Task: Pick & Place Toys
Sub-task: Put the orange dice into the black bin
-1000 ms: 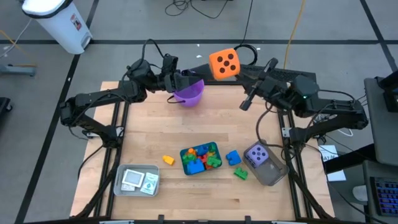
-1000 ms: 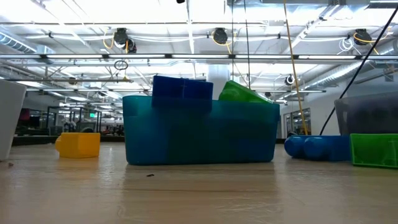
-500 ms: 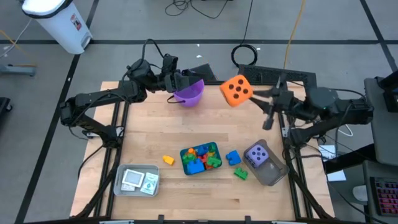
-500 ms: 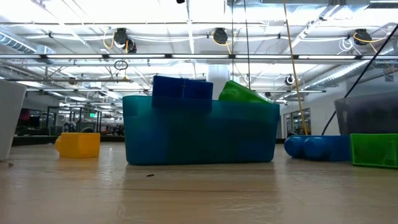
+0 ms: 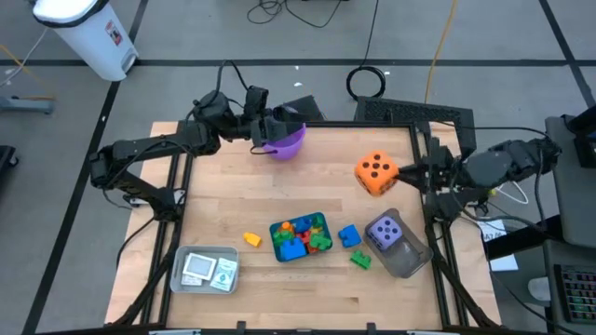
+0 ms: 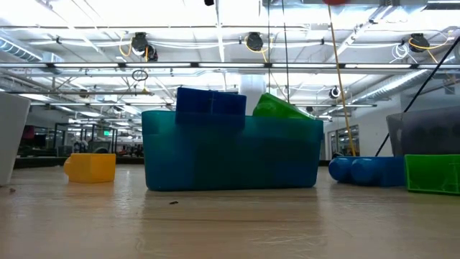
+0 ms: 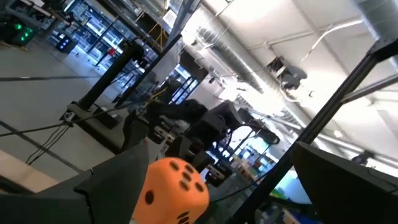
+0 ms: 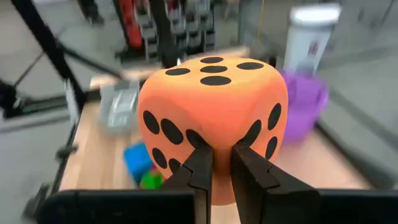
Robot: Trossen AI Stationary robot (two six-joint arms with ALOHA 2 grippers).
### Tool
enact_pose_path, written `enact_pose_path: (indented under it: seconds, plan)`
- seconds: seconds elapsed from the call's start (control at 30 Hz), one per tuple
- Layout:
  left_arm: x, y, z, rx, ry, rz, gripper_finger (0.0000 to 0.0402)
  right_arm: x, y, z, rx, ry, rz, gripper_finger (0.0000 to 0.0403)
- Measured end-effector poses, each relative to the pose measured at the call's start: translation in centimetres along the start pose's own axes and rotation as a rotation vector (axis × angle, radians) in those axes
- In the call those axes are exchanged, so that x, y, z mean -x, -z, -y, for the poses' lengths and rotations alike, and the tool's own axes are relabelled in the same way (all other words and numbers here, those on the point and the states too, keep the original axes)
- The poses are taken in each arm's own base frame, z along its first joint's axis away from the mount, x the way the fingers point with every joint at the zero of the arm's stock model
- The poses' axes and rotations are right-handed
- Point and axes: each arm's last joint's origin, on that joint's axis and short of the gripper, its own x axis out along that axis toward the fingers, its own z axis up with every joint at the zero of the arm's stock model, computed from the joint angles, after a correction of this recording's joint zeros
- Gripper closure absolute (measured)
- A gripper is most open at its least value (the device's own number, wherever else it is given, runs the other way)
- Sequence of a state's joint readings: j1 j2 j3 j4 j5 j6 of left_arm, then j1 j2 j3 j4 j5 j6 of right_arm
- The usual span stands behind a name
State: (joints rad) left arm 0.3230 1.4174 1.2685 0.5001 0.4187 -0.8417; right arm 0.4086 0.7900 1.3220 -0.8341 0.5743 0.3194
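Pinching orange die [image 5: 375,174] between right gripper [image 5: 402,172] jaws.

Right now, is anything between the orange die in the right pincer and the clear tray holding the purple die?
Nothing visible. The right pincer holds the orange die above bare table; the clear tray, with the purple die, lies nearer the table's front edge.

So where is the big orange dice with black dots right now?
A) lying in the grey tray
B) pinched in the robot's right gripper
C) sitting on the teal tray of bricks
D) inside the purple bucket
B: the right gripper is pinching the big orange dotted dice, holding it over the wooden table's right side.
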Motion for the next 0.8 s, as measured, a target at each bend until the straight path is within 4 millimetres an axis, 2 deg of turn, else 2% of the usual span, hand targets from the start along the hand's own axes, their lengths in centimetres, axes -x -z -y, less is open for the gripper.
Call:
enact_pose_path:
  seconds: [0.33, 0.57, 0.8]
  plan:
    - [-0.1, 0.6, -0.3, -0.019, -0.038, -0.044, 0.0002, 0.8, 4.0, 0.2, -0.174, -0.104, -0.501, 0.0378]
    - [-0.1, 0.7, -0.4, -0.021, -0.047, -0.052, 0.0002, 0.8, 4.9, -0.3, -0.265, -0.189, -0.729, 0.038]
    - [-0.1, 0.7, -0.5, -0.026, -0.054, -0.059, 0.0002, 0.1, 5.9, -0.9, -0.259, -0.159, -0.927, 0.0385]
